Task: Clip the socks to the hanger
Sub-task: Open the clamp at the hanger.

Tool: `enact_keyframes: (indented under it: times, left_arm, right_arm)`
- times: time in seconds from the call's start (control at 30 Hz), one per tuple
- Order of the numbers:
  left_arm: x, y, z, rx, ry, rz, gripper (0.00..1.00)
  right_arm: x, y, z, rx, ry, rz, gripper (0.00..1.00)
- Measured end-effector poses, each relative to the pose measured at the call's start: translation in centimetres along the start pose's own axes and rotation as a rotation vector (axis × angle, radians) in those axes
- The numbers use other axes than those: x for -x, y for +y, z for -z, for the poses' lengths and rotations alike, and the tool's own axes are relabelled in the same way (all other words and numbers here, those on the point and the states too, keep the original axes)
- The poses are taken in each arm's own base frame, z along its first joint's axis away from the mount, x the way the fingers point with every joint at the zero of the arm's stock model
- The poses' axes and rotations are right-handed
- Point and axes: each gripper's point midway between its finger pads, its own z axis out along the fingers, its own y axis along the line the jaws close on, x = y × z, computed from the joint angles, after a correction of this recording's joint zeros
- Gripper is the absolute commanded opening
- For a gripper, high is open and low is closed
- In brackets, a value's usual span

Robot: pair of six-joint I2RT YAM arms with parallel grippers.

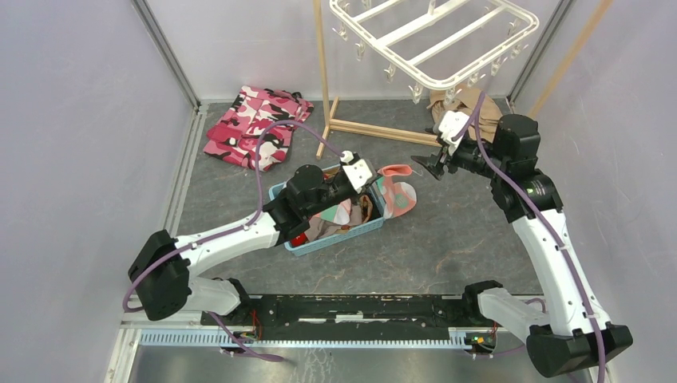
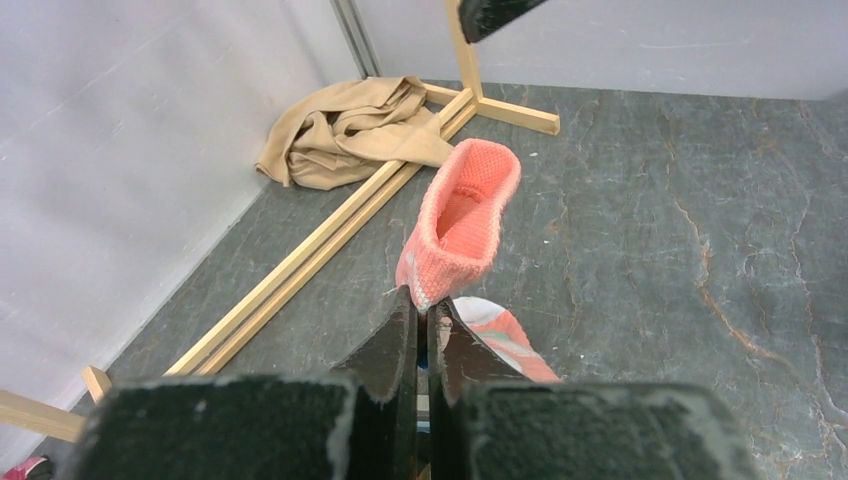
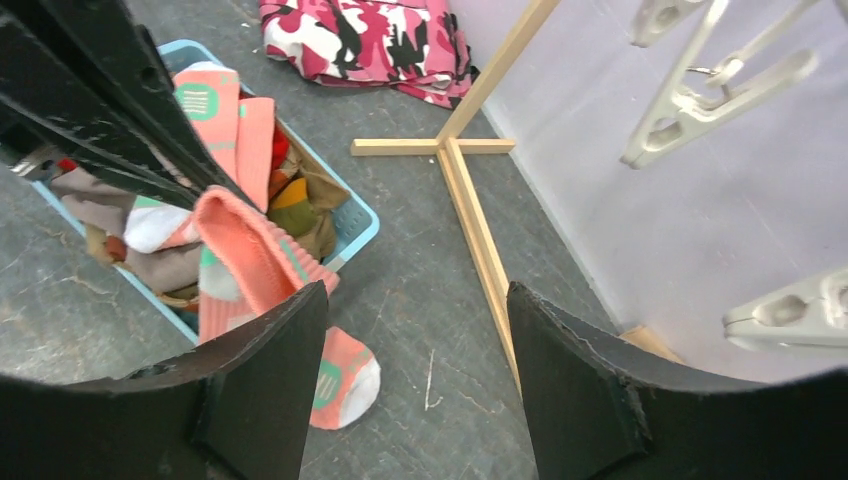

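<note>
Top external view shows the grey counter [image 1: 447, 239] with the white hanger [image 1: 383, 49] hung above its far side from a wooden pole stand [image 1: 322, 80]. A pink camouflage garment [image 1: 255, 124] lies at the far left. A blue basket [image 1: 343, 236] sits mid-counter, and most of the socks [image 1: 339, 215] are piled in it. The left arm reaches over the basket. Its hand [image 2: 425, 305] is pressed fully together on one salmon-pink sock [image 1: 399, 194], pinching the knit a little below the cuff. In the left wrist view the cuff stands open beyond the fingertips. The right wrist view shows the toe end hanging above the counter just beside the basket's right end. The right hand [image 3: 415, 300] is spread wide and holds nothing; it sits between the sock and the hanger's near corner, with the sock below its left finger. A tan cloth [image 2: 350, 130] is bunched against the stand's base by the far wall. The clip pegs [image 3: 700, 95] dangling from the rim carry no sock that I can see, so the clipping looks yet to begin. The sock should be very light, soft and limp, so it will sag and fold wherever it is unsupported. The ribbed cuff looks like the thickest, firmest part, so it is likely the best place to grip. Some cuff edge should be left bare beyond the fingers for a peg to bite. The pegs are small and hang loose, so they will probably swing when pushed.
</note>
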Motion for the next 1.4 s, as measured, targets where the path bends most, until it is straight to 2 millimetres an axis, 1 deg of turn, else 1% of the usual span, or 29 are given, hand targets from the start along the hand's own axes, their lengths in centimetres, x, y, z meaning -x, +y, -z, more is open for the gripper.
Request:
enact_keyframes:
  times: [0.07,0.17,0.37,0.67,0.73,0.8,0.87,0.9,0.97,1.0,1.1,1.17,1.23,1.4]
  left_arm:
    - [0.2,0.0,0.2,0.003,-0.009,0.0,0.02]
    - [0.6,0.1,0.3,0.007,-0.025,-0.001,0.02]
    - [1.1,0.1,0.2,0.005,-0.042,-0.004,0.02]
    - [1.0,-0.3,0.1,-0.018,-0.046,-0.004,0.02]
    - [1.0,-0.3,0.1,-0.021,-0.045,-0.003,0.02]
    - [1.1,-0.4,0.1,-0.025,-0.047,-0.003,0.02]
    - [1.3,-0.5,0.1,-0.032,-0.053,-0.004,0.02]
    - [1.4,-0.6,0.0,-0.037,-0.056,-0.005,0.02]
    - [1.6,-0.8,-0.2,-0.052,-0.063,-0.005,0.02]
    - [1.6,-0.9,-0.3,-0.058,-0.065,-0.004,0.02]
    - [1.5,-1.2,-0.7,-0.077,-0.066,-0.001,0.02]
    - [1.3,-1.4,-0.9,-0.081,-0.063,0.003,0.02]
    - [1.0,-1.4,-1.1,-0.082,-0.056,0.007,0.02]
    - [0.5,-1.3,-1.2,-0.072,-0.045,0.013,0.02]
  right_arm:
    - [0.1,-0.6,-0.1,-0.018,-0.001,0.002,0.66]
    - [-0.2,-0.7,-0.5,-0.007,0.006,0.0,0.62]
    - [-1.0,0.9,-1.1,0.086,0.009,-0.006,0.56]
    - [-2.0,2.9,-2.4,0.183,0.024,0.0,0.54]
    - [-2.0,3.1,-2.6,0.195,0.025,0.004,0.49]
    - [-2.0,3.4,-2.8,0.204,0.024,0.005,0.41]
    - [-1.8,3.5,-3.1,0.208,0.016,0.004,0.28]
    - [-1.6,3.4,-3.2,0.207,0.01,0.005,0.23]
    - [-1.2,3.3,-3.6,0.202,-0.004,-0.003,0.18]
    - [-0.9,3.2,-3.9,0.196,-0.015,-0.008,0.17]
    - [0.0,2.9,-4.4,0.182,-0.044,-0.019,0.17]
    - [0.4,2.7,-4.6,0.177,-0.059,-0.026,0.2]
    - [0.6,2.6,-4.7,0.173,-0.066,-0.029,0.31]
    - [0.5,2.3,-4.4,0.157,-0.058,-0.023,0.46]
